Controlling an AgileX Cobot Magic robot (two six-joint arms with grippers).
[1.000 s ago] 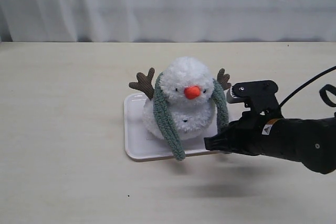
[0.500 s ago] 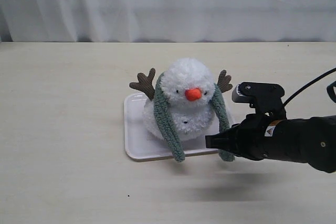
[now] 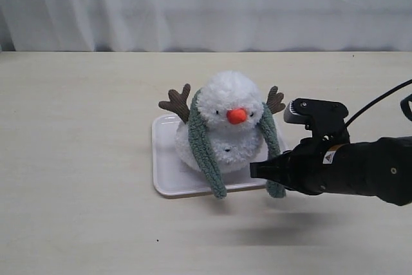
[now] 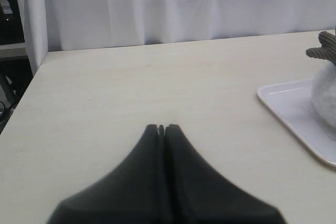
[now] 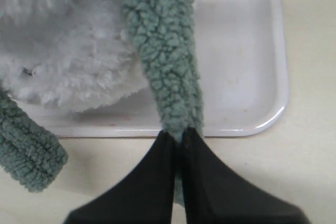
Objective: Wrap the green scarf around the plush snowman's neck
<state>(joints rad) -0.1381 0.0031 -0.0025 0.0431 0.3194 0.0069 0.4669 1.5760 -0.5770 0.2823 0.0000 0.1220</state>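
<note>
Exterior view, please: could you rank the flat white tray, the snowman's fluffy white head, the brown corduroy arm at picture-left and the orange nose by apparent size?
Largest to smallest: flat white tray, fluffy white head, brown corduroy arm at picture-left, orange nose.

The pale wooden table (image 3: 77, 159) lies open left of the fluffy white plush snowman (image 3: 225, 104); the black right gripper (image 3: 253, 170) crowds its right.

Exterior: we face the snowman (image 3: 222, 98) from slightly above, curtain (image 3: 206, 4) behind.
Left wrist: we look low across the table (image 4: 131, 87) toward the curtain.
Right wrist: we peer down, close on the scarf (image 5: 168, 66).
Shared: the tray (image 3: 166, 159).
</note>
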